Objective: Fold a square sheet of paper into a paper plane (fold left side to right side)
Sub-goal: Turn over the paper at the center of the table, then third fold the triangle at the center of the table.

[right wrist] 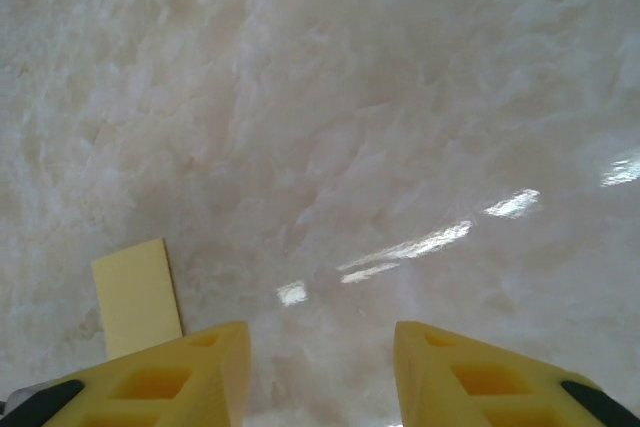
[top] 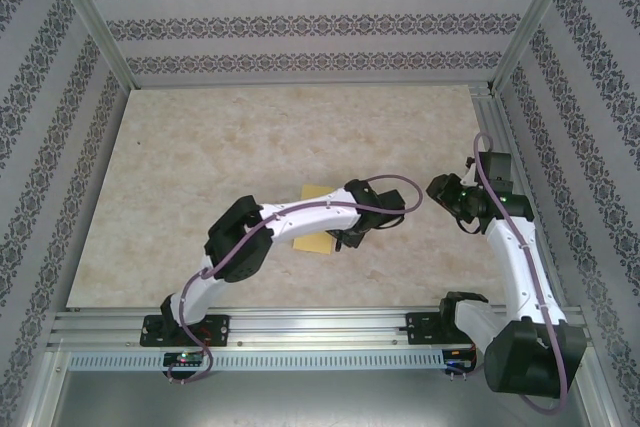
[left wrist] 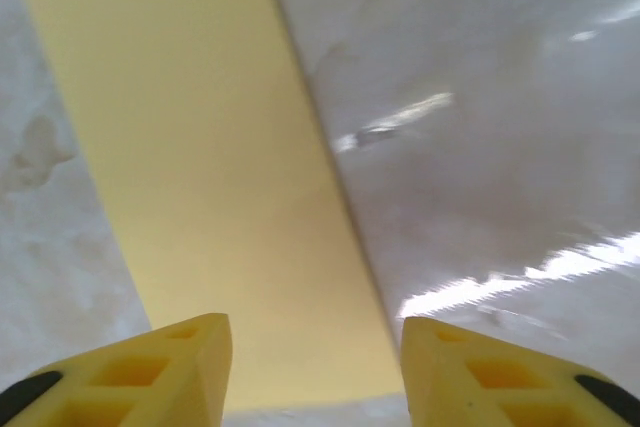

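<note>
Your left gripper (left wrist: 312, 347) hangs open and empty over the square sheet of paper (left wrist: 220, 177), seemingly folded into a strip at mid-frame, your right gripper (right wrist: 320, 342) open too, so next press the crease flat.

A lab robot cell: a marble-look table (top: 250, 137) boxed by aluminium posts (top: 92, 19) and patterned panels (top: 300, 22), left arm (top: 300, 217) and right arm (top: 520, 257) bolted to a rail (top: 320, 319) at its near edge.
</note>
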